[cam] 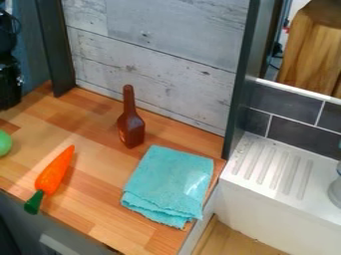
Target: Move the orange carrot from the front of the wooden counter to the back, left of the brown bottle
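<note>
Wooden surface (pixel 100 199) is crossed aslant by a toy carrot (pixel 56 172), tip pointed rearward, set frontward of the black arm (pixel 9 74); whether the jaws are clenched or released cannot be told.

A brown bottle (pixel 132 127) stands behind a folded teal cloth (pixel 172 183), left of which lies a carrot (pixel 55 173)

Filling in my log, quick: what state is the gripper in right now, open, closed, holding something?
Gripper, at the left edge: whether open, closed or holding anything cannot be told.
</note>
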Robot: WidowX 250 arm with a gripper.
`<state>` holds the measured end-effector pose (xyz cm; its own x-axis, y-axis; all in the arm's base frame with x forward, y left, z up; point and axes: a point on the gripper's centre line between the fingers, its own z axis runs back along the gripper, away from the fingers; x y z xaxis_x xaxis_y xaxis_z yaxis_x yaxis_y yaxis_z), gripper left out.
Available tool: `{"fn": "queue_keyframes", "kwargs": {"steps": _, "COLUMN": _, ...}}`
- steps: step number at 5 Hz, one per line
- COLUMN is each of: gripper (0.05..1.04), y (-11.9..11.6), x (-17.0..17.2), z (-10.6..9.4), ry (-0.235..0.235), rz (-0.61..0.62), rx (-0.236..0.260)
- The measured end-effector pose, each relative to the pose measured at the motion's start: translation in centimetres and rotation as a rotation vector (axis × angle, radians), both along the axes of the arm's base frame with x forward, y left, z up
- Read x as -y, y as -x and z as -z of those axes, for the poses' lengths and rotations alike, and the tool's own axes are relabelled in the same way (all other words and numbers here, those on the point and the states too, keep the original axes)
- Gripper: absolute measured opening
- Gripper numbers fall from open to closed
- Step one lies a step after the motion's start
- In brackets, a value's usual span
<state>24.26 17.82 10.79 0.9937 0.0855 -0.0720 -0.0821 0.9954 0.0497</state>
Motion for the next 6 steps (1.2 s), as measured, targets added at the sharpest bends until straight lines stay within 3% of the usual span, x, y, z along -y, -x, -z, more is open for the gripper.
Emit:
{"fn": "queue_keyframes", "kwargs": {"steps": 1, "gripper": 1.001, "y": 0.2, "x": 0.2, "z": 0.9, "ry": 0.02, "rz": -0.001, "rx": -0.025}}
{"fn": "queue_keyframes", "kwargs": {"steps": 2, "gripper": 1.001, "y": 0.4, "x": 1.6, "z": 1.5, "ry": 0.097, "rz": -0.011, "rx": -0.026}}
{"fn": "queue_keyframes", "kwargs": {"steps": 3, "gripper": 1.001, "y": 1.1, "x": 2.6, "z": 2.1, "ry": 0.121, "rz": -0.028, "rx": -0.026}}
{"fn": "queue_keyframes", "kwargs": {"steps": 5, "gripper": 1.001, "y": 0.9, "x": 5.2, "z": 4.6, "ry": 0.064, "rz": 0.01, "rx": -0.095}}
{"fn": "queue_keyframes", "kwargs": {"steps": 6, "gripper": 1.001, "y": 0.9, "x": 5.5, "z": 5.3, "ry": 0.043, "rz": 0.018, "rx": -0.079}}
